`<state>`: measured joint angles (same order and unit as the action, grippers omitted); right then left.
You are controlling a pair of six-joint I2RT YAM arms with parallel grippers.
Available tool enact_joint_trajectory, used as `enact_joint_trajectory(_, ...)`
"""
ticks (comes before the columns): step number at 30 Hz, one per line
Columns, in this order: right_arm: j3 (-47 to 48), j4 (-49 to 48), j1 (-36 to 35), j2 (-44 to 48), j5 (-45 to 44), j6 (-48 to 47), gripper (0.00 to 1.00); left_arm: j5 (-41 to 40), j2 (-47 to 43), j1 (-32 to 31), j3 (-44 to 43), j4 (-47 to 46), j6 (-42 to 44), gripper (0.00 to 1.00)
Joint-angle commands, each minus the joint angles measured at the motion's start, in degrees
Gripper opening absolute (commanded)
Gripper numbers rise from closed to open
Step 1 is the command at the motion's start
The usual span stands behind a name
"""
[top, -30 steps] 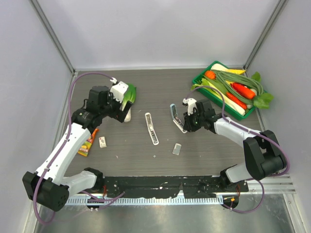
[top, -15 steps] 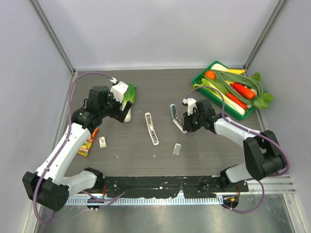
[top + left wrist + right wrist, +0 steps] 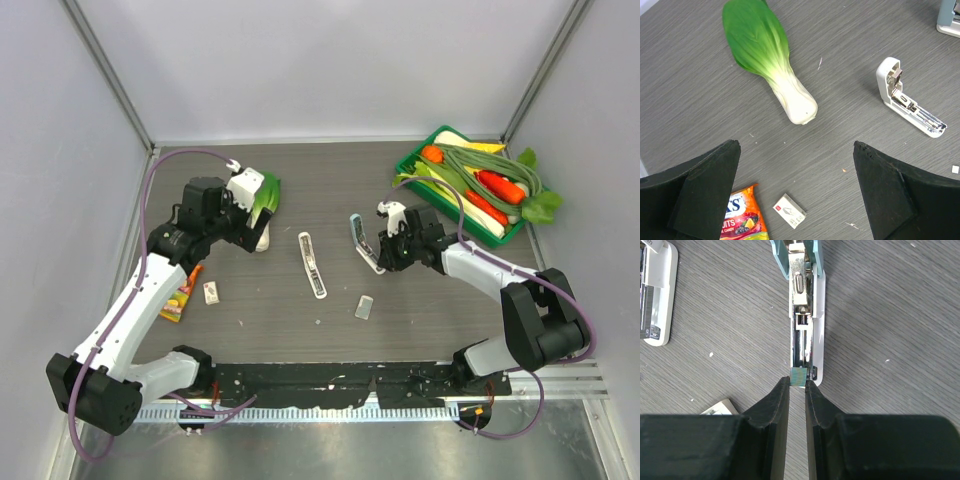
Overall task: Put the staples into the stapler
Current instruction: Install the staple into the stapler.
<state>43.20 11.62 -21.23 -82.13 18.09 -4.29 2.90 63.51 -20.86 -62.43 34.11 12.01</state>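
Readable print is being carried by one thing only, the orange candy packet (image 3: 744,222) at the bottom edge of the left wrist view. Its white lettering is being partly hidden on the left, so that only the fragment "UITS" is being made out, with a smaller "CANDY" being shown just beneath it. Above these, a larger fragment ending in "S" is being cut off too far to be read. Faint markings are being displayed on the staple box (image 3: 789,211) beside the packet, but they are being rendered too small to read.
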Motion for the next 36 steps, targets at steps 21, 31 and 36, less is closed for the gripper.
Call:
enact_joint_trajectory(21, 1.54, -1.60, 1.11, 1.27, 0.28, 0.96, 0.20, 1.06, -0.14, 0.56, 0.21, -2.20, -0.67, 1.00)
enact_joint_trajectory(31, 1.54, -1.33, 1.11, 0.65, -0.24, 0.69, 0.20, 1.15, 0.13, 0.56, 0.03, -2.12, -0.76, 1.00)
enact_joint_trajectory(36, 1.54, -1.25, 1.11, 0.74, -0.60, 0.52, 0.19, 1.24, 0.13, 0.65, -0.14, -2.03, -0.76, 1.00)
